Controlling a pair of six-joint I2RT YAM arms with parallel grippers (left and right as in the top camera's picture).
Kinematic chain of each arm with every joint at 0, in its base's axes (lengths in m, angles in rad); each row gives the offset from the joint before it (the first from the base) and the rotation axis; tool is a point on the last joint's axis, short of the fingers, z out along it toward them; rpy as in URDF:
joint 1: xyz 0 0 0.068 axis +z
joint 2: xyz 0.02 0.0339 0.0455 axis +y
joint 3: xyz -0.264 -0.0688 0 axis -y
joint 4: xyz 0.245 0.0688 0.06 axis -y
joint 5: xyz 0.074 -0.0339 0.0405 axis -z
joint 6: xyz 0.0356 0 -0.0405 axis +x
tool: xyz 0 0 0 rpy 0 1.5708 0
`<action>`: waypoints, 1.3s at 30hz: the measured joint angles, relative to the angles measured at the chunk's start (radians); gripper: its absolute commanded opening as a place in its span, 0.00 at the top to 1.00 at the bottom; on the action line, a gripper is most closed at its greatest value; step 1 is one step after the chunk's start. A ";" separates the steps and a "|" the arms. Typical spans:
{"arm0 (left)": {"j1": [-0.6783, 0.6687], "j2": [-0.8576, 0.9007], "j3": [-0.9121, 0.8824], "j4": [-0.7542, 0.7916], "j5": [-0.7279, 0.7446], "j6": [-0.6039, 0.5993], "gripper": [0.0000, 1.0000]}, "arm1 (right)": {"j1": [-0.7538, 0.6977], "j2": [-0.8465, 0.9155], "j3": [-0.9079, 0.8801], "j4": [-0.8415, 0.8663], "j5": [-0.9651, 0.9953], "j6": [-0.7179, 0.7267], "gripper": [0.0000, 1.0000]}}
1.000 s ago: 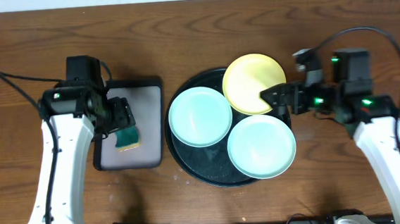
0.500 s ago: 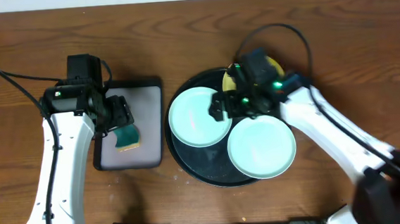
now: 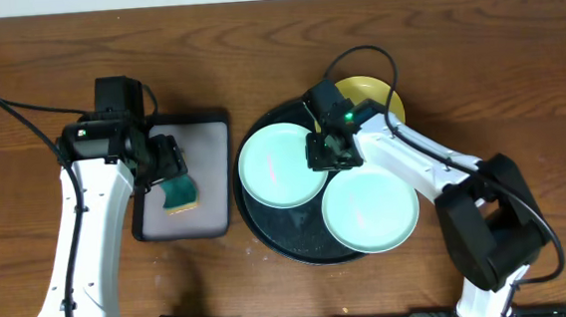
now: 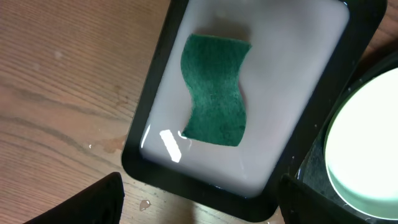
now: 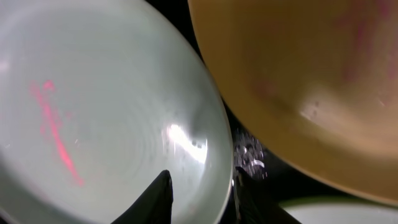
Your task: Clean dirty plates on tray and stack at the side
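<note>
Three plates lie on the round black tray (image 3: 269, 237): a mint-blue plate (image 3: 279, 167) on the left, a second mint-blue plate (image 3: 370, 210) at the front right, and a yellow plate (image 3: 380, 92) at the back, partly under my right arm. My right gripper (image 3: 325, 156) is at the left plate's right rim. In the right wrist view its jaws (image 5: 202, 186) are closing on that rim, one finger inside the plate (image 5: 106, 106), the other outside over the wet tray (image 5: 249, 152). Red smears (image 5: 53, 130) mark this plate. My left gripper (image 4: 199, 205) hangs open above the grey tray's edge.
A green sponge (image 4: 214, 90) lies in the rectangular grey tray (image 4: 292, 93) with a black rim, left of the round tray (image 3: 209, 174). The yellow plate (image 5: 298, 74) overlaps the round tray's back right. Water drops sit on the wooden table by the grey tray.
My right arm has swung from the right side across the yellow plate to the left mint-blue plate, and its jaws are closing on the rim. The left arm has stayed put.
</note>
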 measured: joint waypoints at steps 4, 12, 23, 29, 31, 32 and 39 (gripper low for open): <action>0.000 0.000 0.000 0.002 -0.003 0.000 0.21 | 0.005 0.031 0.000 0.012 0.023 0.000 0.71; 0.000 0.000 0.000 0.019 -0.007 0.000 0.21 | 0.005 0.063 0.002 0.038 0.045 0.006 0.87; 0.000 0.006 -0.064 0.051 -0.007 0.000 0.23 | 0.005 0.060 0.002 0.048 0.071 0.011 0.99; 0.000 0.077 -0.131 0.117 -0.003 0.005 0.30 | 0.005 0.060 0.003 0.048 0.073 0.011 0.99; 0.000 0.109 -0.149 0.157 0.015 0.019 0.31 | 0.005 0.060 0.003 0.048 0.073 0.011 0.99; 0.000 0.122 -0.154 0.169 0.021 0.026 0.32 | 0.005 0.060 0.003 0.048 0.074 0.011 0.99; 0.000 0.219 -0.165 0.281 0.048 0.056 0.47 | 0.010 0.060 0.003 0.048 0.082 0.011 0.99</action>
